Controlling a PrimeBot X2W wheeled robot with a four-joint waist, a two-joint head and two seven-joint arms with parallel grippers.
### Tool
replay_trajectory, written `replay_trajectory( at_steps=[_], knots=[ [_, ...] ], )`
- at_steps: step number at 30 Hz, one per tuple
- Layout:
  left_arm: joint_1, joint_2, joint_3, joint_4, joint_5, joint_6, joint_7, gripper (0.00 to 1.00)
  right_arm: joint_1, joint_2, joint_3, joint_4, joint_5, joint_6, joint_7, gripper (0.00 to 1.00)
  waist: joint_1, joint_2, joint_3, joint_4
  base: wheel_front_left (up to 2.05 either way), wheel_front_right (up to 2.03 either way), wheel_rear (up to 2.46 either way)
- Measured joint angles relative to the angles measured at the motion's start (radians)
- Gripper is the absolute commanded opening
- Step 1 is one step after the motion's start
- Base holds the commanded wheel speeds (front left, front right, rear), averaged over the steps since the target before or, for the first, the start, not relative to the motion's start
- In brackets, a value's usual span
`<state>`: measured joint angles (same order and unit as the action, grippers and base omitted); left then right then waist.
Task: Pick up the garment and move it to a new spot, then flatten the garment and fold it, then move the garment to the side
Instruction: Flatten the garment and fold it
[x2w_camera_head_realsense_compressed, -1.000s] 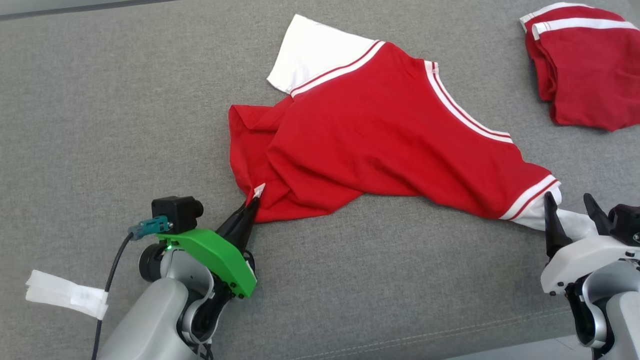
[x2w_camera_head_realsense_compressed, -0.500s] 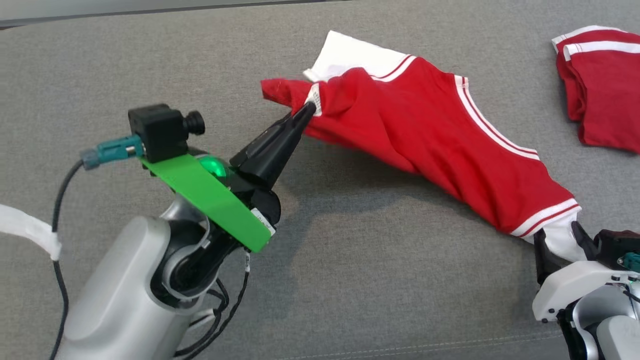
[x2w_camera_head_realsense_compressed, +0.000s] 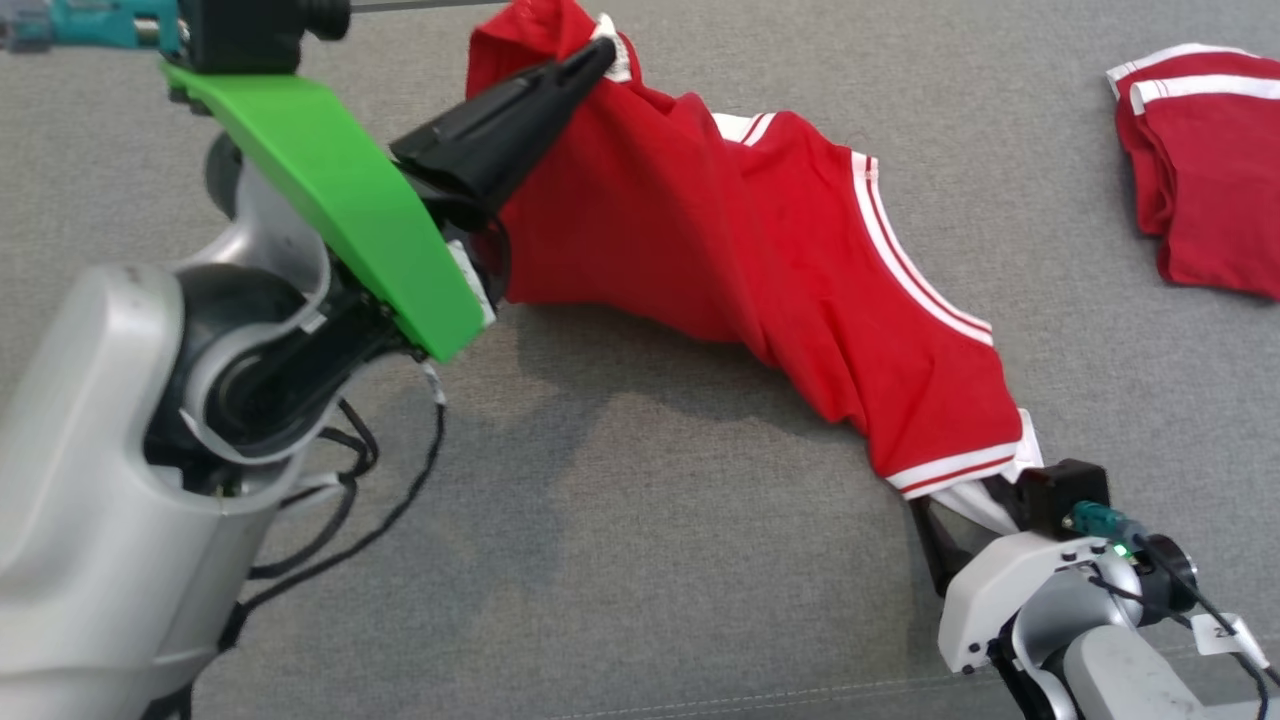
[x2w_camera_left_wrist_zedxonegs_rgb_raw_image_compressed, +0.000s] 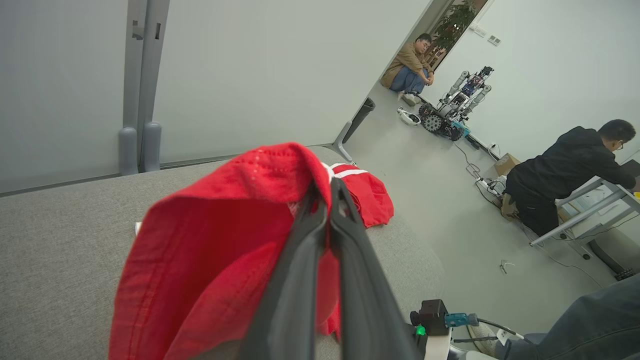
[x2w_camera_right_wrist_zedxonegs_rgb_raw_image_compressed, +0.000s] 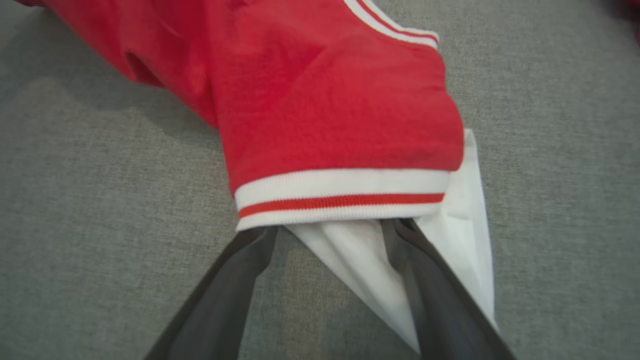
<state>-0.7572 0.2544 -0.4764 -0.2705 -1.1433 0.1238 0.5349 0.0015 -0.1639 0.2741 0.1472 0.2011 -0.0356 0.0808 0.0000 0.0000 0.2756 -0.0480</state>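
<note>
A red garment (x2w_camera_head_realsense_compressed: 760, 250) with white sleeves and striped trim hangs stretched across the grey couch surface (x2w_camera_head_realsense_compressed: 640, 520). My left gripper (x2w_camera_head_realsense_compressed: 600, 55) is raised high at the upper left, shut on a corner of the red cloth (x2w_camera_left_wrist_zedxonegs_rgb_raw_image_compressed: 215, 240), which drapes down from its tips (x2w_camera_left_wrist_zedxonegs_rgb_raw_image_compressed: 325, 185). At the lower right my right gripper (x2w_camera_head_realsense_compressed: 965, 500) is open. Its fingers (x2w_camera_right_wrist_zedxonegs_rgb_raw_image_compressed: 425, 280) straddle the white sleeve (x2w_camera_right_wrist_zedxonegs_rgb_raw_image_compressed: 360, 250), and their tips are hidden under the striped cuff (x2w_camera_right_wrist_zedxonegs_rgb_raw_image_compressed: 340, 200).
A second folded red garment (x2w_camera_head_realsense_compressed: 1200, 170) lies at the far right of the couch. The left wrist view shows the room beyond: a seated person (x2w_camera_left_wrist_zedxonegs_rgb_raw_image_compressed: 410, 65), another robot (x2w_camera_left_wrist_zedxonegs_rgb_raw_image_compressed: 452, 105), a person leaning on a table (x2w_camera_left_wrist_zedxonegs_rgb_raw_image_compressed: 565, 170), and a jeans leg (x2w_camera_left_wrist_zedxonegs_rgb_raw_image_compressed: 595, 325).
My left gripper has risen up and away with the garment's corner, lifting part of the cloth off the couch. My right gripper has slid forward under the cuff. The head camera has shifted.
</note>
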Motion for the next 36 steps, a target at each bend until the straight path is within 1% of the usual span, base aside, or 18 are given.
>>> replay_trajectory(
  at_steps=[2, 6, 7, 8, 9, 12, 15, 16, 19, 20, 21, 22, 24, 29, 30, 33, 36],
  knots=[
    [-0.014, 0.013, 0.017, 0.004, 0.008, 0.0, 0.024, 0.0, -0.005, 0.006, 0.016, 0.017, -0.011, 0.008, 0.008, 1.0, 0.0001, 0.0, 0.006, -0.01, 0.0, 0.0, 0.0],
    [-0.022, 0.011, 0.043, 0.007, 0.006, 0.0, 0.052, 0.0, -0.02, 0.006, 0.018, 0.027, -0.011, 0.016, 0.018, 1.0, 0.0, 0.0, 0.021, -0.023, 0.0, 0.0, 0.0],
    [-0.022, 0.011, 0.056, 0.009, 0.004, 0.0, 0.056, 0.0, -0.024, 0.005, 0.018, 0.03, -0.011, 0.017, 0.018, 0.73, 0.0, 0.0, 0.024, -0.025, 0.0, 0.0, 0.0],
    [-0.022, 0.011, 0.068, 0.01, 0.002, 0.0, 0.056, 0.0, -0.029, 0.005, 0.017, 0.034, -0.011, 0.018, 0.018, 0.34, 0.0, 0.0, 0.026, -0.026, 0.0, 0.0, 0.0],
    [-0.022, 0.009, 0.08, 0.01, -0.008, 0.0, 0.056, 0.0, -0.033, 0.005, 0.015, 0.036, -0.01, 0.02, 0.018, 0.0, 0.0, 0.0, 0.027, -0.026, 0.0, 0.0, 0.0],
    [-0.022, 0.004, 0.108, 0.016, -0.022, 0.0, 0.059, 0.0, -0.042, 0.006, -0.006, 0.037, 0.011, 0.031, 0.018, 0.0, 0.0, 0.0, 0.026, -0.02, 0.0, 0.0, 0.0],
    [-0.022, 0.006, 0.146, 0.02, -0.025, 0.0, 0.058, 0.0, -0.053, 0.039, -0.038, 0.022, 0.106, 0.06, 0.026, 0.0, 0.0, 0.0, 0.019, -0.017, 0.0, 0.0, 0.0],
    [-0.022, 0.007, 0.156, 0.019, -0.025, 0.0, 0.058, 0.0, -0.054, 0.051, -0.047, 0.008, 0.144, 0.076, 0.027, 0.0, 0.0, 0.0, 0.016, -0.016, 0.0, 0.0, 0.0],
    [-0.021, 0.011, 0.192, 0.0, -0.044, 0.001, 0.061, 0.0, -0.054, 0.087, -0.071, -0.078, 0.3, 0.152, 0.027, 0.0, 0.0, 0.0, 0.005, -0.015, 0.0, 0.0, 0.0],
    [-0.019, 0.01, 0.207, -0.005, -0.053, 0.001, 0.063, 0.0, -0.054, 0.097, -0.075, -0.117, 0.364, 0.17, 0.026, 0.0, 0.0, 0.0, 0.001, -0.015, 0.0, 0.0, 0.0],
    [-0.015, 0.01, 0.224, -0.007, -0.063, 0.001, 0.063, 0.0, -0.054, 0.106, -0.077, -0.165, 0.436, 0.18, 0.025, 0.0, 0.0, 0.0, -0.002, -0.015, 0.0, 0.0, 0.0],
    [-0.015, 0.01, 0.224, -0.007, -0.063, 0.001, 0.063, 0.0, -0.054, 0.106, -0.077, -0.165, 0.436, 0.18, 0.025, 0.0, 0.0, 0.0, -0.002, -0.015, 0.0, 0.0, 0.0],
    [0.004, 0.01, 0.249, -0.009, -0.087, 0.001, 0.072, 0.0, -0.054, 0.108, -0.077, -0.26, 0.557, 0.184, 0.026, 0.0, 0.0, 0.0, -0.009, -0.016, 0.0, 0.0, 0.0],
    [0.058, 0.019, 0.301, -0.017, -0.09, 0.001, 0.088, 0.0, -0.052, 0.076, -0.074, -0.483, 0.72, 0.171, 0.046, 0.0, 0.0, 0.0, -0.024, -0.017, 0.0, 0.0, 0.0],
    [0.064, 0.02, 0.312, -0.021, -0.096, 0.001, 0.091, 0.0, -0.052, 0.058, -0.063, -0.537, 0.75, 0.165, 0.053, 0.0, 0.0001, 0.0, -0.026, -0.016, 0.0, 0.0, 0.0],
    [0.078, 0.021, 0.346, -0.032, -0.11, 0.001, 0.104, 0.0, -0.054, -0.003, -0.032, -0.718, 0.852, 0.166, 0.064, 0.0, 0.0, 0.0, -0.031, -0.014, 0.0, 0.0, 0.0],
    [0.098, 0.027, 0.382, -0.035, -0.145, 0.001, 0.142, 0.0, -0.054, -0.039, -0.064, -0.869, 0.94, 0.166, 0.08, 0.0, 0.0, 0.0, -0.032, -0.012, 0.0, 0.0, 0.0]
  ],
)
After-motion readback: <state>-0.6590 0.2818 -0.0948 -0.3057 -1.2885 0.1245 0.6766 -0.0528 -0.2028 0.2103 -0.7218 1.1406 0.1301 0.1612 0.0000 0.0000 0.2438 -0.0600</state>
